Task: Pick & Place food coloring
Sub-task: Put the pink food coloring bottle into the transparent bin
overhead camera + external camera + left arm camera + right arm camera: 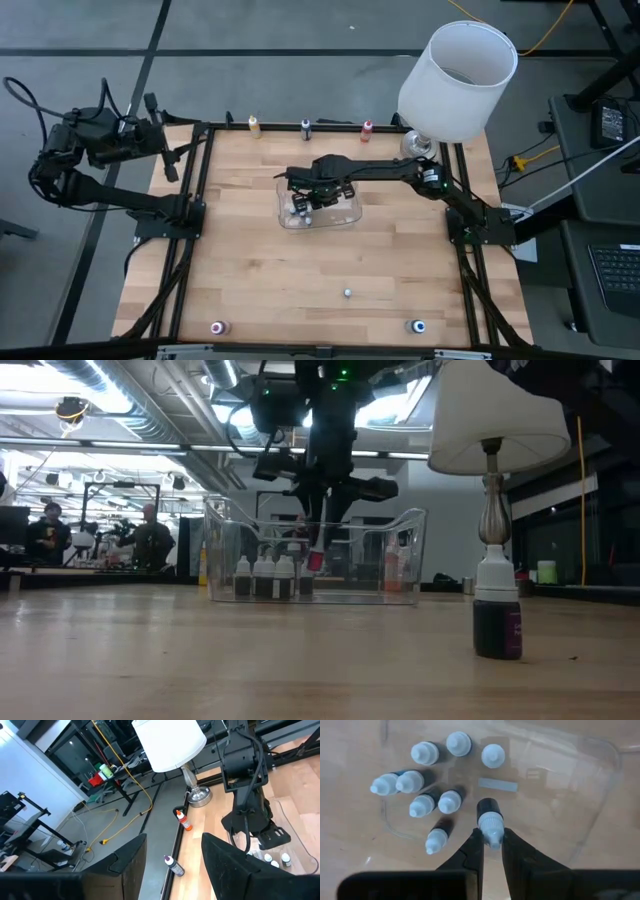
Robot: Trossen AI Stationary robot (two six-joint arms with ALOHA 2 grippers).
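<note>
Upper left of the high view: left gripper (172,150) parked off the table's corner, fingers (125,865) spread apart and holding nothing. Along the top edge of the table (250,260), left to right: yellow-orange bottle (254,124), dark purple bottle (306,126), red bottle (367,128). Centre: clear bin (345,213) with the right gripper (300,198) reaching down into it, pinching one bottle (490,822) by its pale cap, tilted above the bin floor; eight more capped bottles (425,753) standing loose in the bin just beside it. Bottom edge: pink bottle (219,327) at left, small white-capped bottle, blue bottle (418,326) at right. Upper right: white lamp (458,80). No readable labels or writing anywhere.
</note>
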